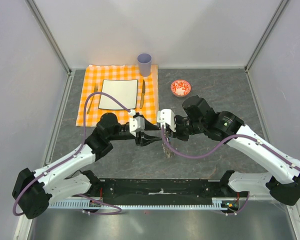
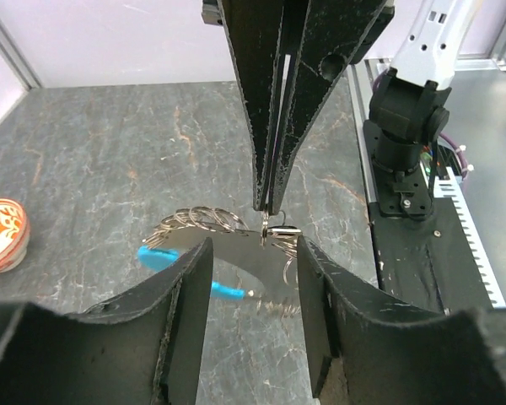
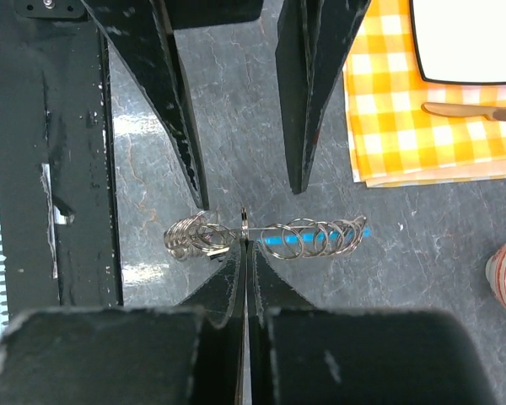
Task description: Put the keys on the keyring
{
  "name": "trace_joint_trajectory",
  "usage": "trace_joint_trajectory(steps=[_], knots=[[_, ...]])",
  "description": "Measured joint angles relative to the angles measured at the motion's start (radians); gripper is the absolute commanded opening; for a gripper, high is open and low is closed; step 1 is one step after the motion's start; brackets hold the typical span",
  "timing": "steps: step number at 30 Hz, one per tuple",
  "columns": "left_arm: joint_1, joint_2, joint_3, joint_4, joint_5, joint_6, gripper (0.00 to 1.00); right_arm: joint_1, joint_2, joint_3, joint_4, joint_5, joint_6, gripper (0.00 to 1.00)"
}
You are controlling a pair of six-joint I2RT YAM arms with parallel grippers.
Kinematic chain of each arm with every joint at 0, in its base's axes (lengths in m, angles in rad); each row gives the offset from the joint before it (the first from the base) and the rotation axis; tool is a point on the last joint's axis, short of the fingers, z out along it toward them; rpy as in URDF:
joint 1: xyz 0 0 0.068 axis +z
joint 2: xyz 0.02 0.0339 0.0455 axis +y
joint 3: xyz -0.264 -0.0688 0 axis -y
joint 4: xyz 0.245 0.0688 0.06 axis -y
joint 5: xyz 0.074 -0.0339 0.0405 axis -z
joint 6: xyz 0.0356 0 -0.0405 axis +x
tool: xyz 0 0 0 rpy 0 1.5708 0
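Closest to the lens in the left wrist view are the left gripper [image 2: 255, 253]'s own two black fingers [image 2: 185, 312]. Its jaws are about half open with nothing clamped between them. Just past them is the keyring [image 2: 204, 219], a loose coil of thin grey wire loops with a bright blue segment [image 2: 156, 256] at one end. Coming in from the opposite side, the right gripper [image 2: 270, 198] has its jaws pressed tight together, pinching one thin loop near the middle of the coil. The right wrist view backs that up: the coil lies crosswise right at its tips, and the left arm's two fingers point in from the far side. One tip is right at the bunched end of the loops, though I can't tell if it's actually touching. The ring is held well above the grey stone-look worktop [image 1: 215, 95]. From the top camera, both arms meet mid-worktop, towards the near edge. Farther back there's an orange checked cloth [image 1: 115, 72] with a white square plate [image 1: 118, 94], a fork [image 1: 92, 100] to its left and a table knife [image 1: 142, 92] to its right. A lilac cup [image 1: 144, 64] stands at the cloth's far corner, and a small red patterned bowl [image 1: 180, 88] sits off to the right on bare worktop.
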Motion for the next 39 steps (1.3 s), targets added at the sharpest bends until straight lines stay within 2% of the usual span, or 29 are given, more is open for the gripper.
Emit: trace_joint_trajectory(steps=[15,18,20,21,25,29,32,39], knots=[[-0.005,0.093,0.035,0.022,0.067,-0.015,0.29,0.002,0.001,0.0,0.004,-0.002,-0.003,0.0],[-0.009,0.099,0.04,0.025,0.075,-0.018,0.21,0.002,0.002,0.0,0.006,-0.002,-0.003,0.0],[-0.011,0.103,0.043,0.028,0.077,-0.019,0.06,0.002,0.005,0.0,0.011,-0.002,-0.003,0.0],[-0.011,0.103,0.044,0.029,0.077,-0.021,0.02,0.002,0.006,0.0,0.013,-0.002,-0.003,0.0],[-0.011,0.109,0.045,0.024,0.082,-0.024,0.02,0.002,0.011,0.0,0.009,-0.001,-0.007,0.0],[-0.011,0.109,0.045,0.015,0.073,-0.025,0.02,0.002,0.008,-0.014,0.024,0.005,0.0,0.16],[-0.011,0.103,0.044,0.002,0.039,-0.031,0.02,0.001,-0.021,-0.065,0.086,0.025,0.022,0.23],[-0.013,0.042,-0.04,0.136,-0.074,-0.117,0.02,0.002,-0.185,-0.243,0.296,0.084,0.1,0.23]])
